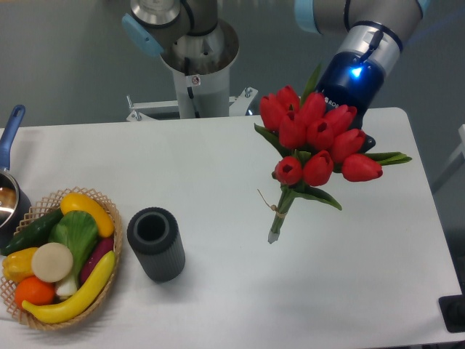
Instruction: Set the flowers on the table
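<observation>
Camera view: flowers [314, 138] held aloft at 2 o'clock over surface [218, 167], stem end tilted toward 7 o'clock. Pincer [347, 123] hidden behind blooms; cannot tell its opening, presumably gripping bunch. Risk: releasing high, bunch drops, rolls toward right edge. Black cylinder [155, 243], basket [58, 258] close together.

You can't see the gripper's fingers [347, 123], the flowers [314, 138] hide them, so can't tell if it grips or not. The arm [363, 43] is cut off at the top edge. The pot [9, 190] at the left edge is only partly in view. A dark thing [454, 313] at the bottom right corner is cut off too, can't tell what it is.
</observation>
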